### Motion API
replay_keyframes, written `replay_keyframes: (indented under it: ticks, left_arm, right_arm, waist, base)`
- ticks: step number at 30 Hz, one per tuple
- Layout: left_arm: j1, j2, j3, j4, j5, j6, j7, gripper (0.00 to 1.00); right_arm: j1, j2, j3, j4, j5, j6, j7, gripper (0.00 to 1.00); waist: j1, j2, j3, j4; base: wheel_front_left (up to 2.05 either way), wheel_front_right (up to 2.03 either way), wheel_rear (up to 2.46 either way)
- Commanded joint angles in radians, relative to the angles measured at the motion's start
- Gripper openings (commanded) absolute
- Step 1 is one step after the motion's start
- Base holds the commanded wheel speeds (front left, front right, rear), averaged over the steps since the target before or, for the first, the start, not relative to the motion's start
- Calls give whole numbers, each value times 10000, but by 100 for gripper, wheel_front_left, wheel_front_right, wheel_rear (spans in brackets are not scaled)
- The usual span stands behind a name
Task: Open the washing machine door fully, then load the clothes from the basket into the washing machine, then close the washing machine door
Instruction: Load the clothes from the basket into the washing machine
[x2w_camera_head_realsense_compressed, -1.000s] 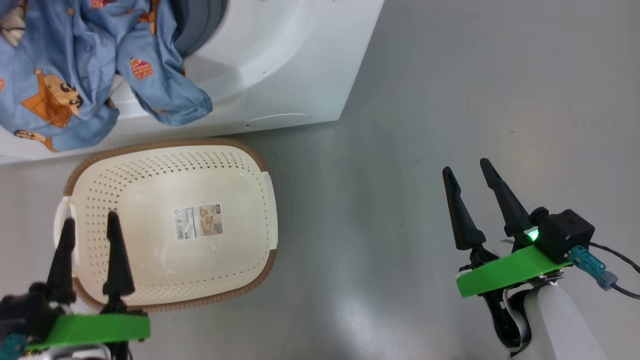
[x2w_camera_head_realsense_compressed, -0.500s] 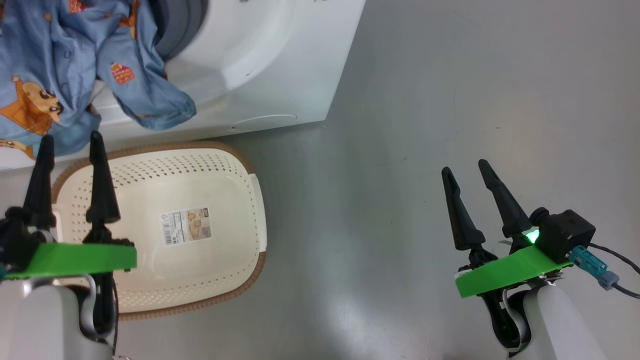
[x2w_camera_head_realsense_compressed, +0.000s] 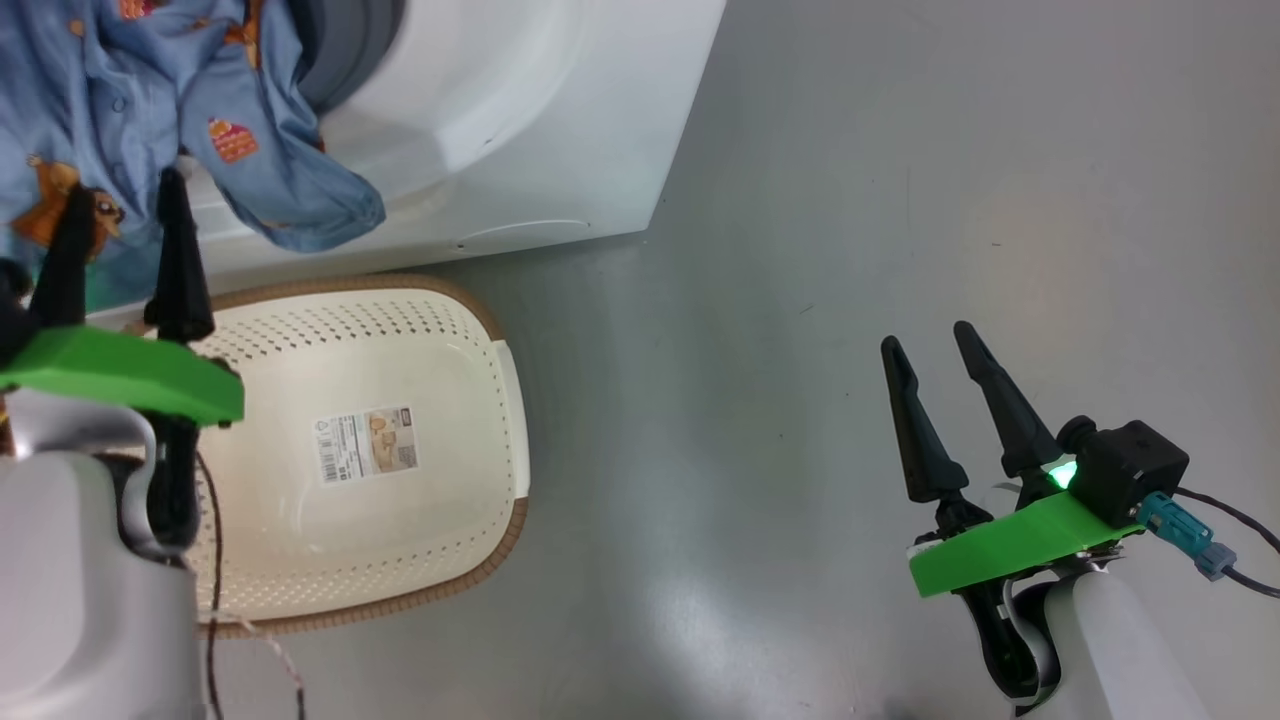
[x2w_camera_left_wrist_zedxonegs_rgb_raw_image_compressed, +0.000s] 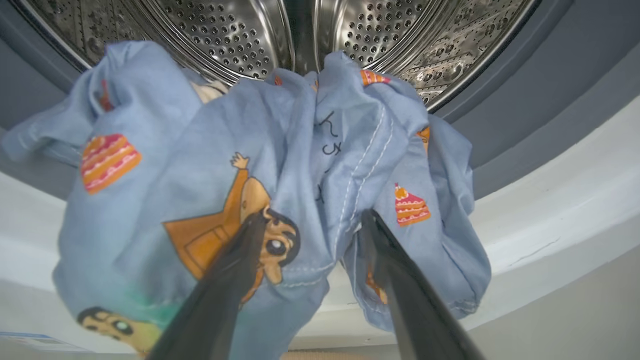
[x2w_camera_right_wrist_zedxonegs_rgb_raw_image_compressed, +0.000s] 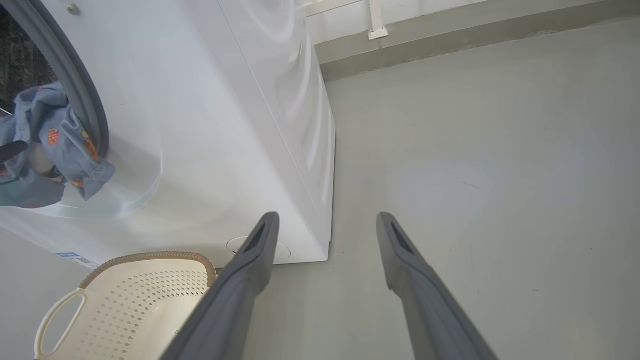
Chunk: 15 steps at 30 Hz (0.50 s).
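- Head view: left gripper, jaws spread, was up at the clothes, which hung out of the washing machine mouth. Basket lay empty below. Right gripper was spread too, idle over the floor.
- Left wrist view: added the drum behind the cloth, which the head cam lacked. Best to pinch the hanging fold & push it deep, clear of the seal.
- Right wrist view: added the machine's side + the wall.

The clothes hang from the mouth of the washing machine, partly in the drum, partly over its lower lip. The basket stands on the floor just before the machine, below them. The left hand is before the clothes; the right hand is well apart, to the right.
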Motion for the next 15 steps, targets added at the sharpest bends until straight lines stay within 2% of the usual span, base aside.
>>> replay_keyframes:
  ticks: [1, 8, 13, 14, 15]
  left_arm:
    - [-235, 280, 258, -118, -96, 55, 146, 100]
    - [-1221, 164, 278, 838, -816, 100, 1511, 100]
    - [-1878, 191, 300, 1320, -1028, 160, 1843, 100]
    - [-1992, 182, 308, 1391, -1080, 152, 1838, 64]
    - [-2107, 210, 283, 1443, -1073, 137, 1797, 8]
  right_arm:
    - [181, 19, 266, -173, 68, 16, -74, 100]
    - [145, 19, 289, -121, 185, 16, -74, 100]
    - [82, 19, 340, -102, 224, 16, -74, 100]
    - [72, 19, 355, -98, 239, 16, -74, 100]
    - [59, 19, 367, -95, 251, 16, -74, 100]
  waist:
    - [0, 0, 29, -9]
    - [0, 0, 215, -50]
    - [0, 0, 349, -87]
    - [0, 0, 369, -98]
    - [0, 0, 392, -108]
  base:
    - [0, 0, 0]
    - [0, 0, 0]
    - [0, 0, 0]
    - [0, 0, 0]
    - [0, 0, 0]
